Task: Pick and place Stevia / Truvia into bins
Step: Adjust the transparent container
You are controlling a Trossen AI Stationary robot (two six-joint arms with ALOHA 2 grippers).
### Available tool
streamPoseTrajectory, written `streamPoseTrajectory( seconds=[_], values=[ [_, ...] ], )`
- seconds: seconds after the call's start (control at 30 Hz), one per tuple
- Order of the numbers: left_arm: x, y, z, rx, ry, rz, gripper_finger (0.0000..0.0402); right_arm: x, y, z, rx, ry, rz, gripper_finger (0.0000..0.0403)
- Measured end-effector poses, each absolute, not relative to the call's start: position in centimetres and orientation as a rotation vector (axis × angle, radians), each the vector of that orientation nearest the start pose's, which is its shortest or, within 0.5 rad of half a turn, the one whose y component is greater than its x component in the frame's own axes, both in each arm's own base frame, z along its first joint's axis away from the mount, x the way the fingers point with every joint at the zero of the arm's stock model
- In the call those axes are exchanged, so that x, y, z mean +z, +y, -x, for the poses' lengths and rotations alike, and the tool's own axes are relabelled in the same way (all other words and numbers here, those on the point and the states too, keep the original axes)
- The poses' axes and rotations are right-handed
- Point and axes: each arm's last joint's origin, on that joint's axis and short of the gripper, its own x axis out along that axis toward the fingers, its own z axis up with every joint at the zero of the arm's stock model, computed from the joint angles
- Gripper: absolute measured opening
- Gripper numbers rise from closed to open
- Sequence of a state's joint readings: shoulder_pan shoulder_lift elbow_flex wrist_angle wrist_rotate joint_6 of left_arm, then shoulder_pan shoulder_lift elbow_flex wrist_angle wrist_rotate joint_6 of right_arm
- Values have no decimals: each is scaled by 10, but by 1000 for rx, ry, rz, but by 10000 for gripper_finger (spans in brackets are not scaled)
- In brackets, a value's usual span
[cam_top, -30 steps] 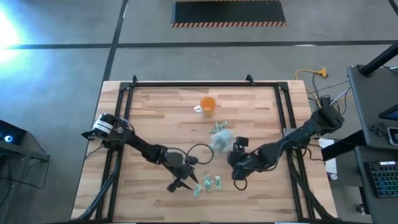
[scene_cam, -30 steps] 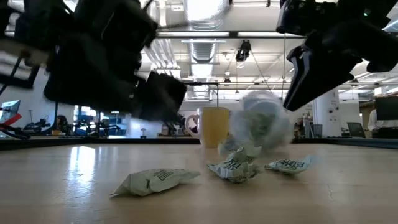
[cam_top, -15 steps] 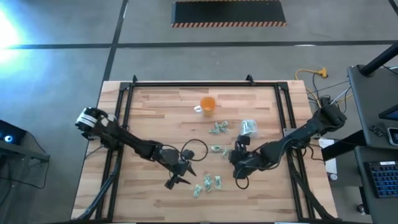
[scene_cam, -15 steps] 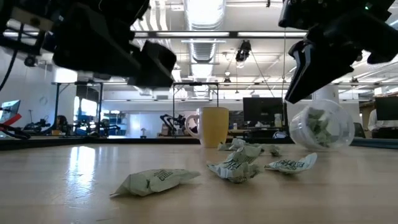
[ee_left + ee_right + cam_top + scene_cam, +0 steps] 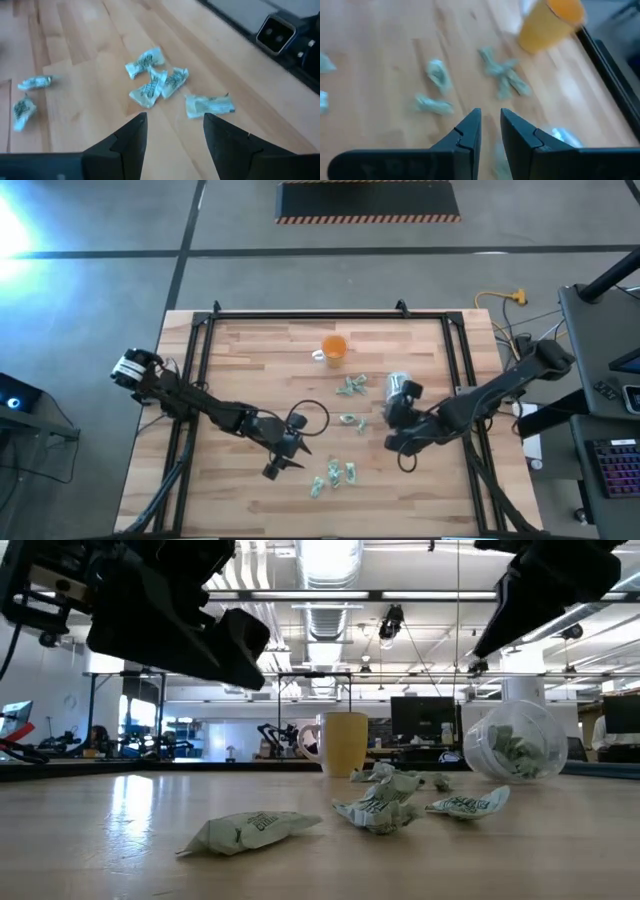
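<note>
Since a second ago the left arm has drawn back toward the desk's left side and the right arm has pulled away rightward, while the bin, which a second ago stood near the desk's middle, now lies tipped on its side nearer the right edge.

On the left, the left pincer hangs above the wood near the front of the desk, its fingers spread apart with nothing between them. Its wrist view looks down on a cluster of sachets lying loose on the boards, with two more sachets off to one side. From above, that cluster lies just right of the left pincer, near the front edge.

Toward the middle, an orange cup stands upright near the back of the desk. Between it and the front cluster lie further crumpled sachets, and two more a little nearer the front.

On the right, the bin lies on its side beside the right arm, with sachets visible inside it in the low view. The right pincer hangs over the wood, in front of the bin and apart from it; its fingers stand close to each other with only a narrow gap, holding nothing.
</note>
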State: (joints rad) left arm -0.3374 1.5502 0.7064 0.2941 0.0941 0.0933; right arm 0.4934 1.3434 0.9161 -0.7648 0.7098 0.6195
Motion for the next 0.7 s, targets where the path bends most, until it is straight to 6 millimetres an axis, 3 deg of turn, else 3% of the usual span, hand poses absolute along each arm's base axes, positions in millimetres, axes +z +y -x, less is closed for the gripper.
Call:
streamPoseTrajectory(
  seconds=[0.23,0.7],
  values=[
    [171,-102,-285,-424,561,-174,178,231,81,-191,-626,998,119,69],
    [171,-99,-282,-402,592,-204,178,198,67,-196,-774,995,276,184]
  ],
)
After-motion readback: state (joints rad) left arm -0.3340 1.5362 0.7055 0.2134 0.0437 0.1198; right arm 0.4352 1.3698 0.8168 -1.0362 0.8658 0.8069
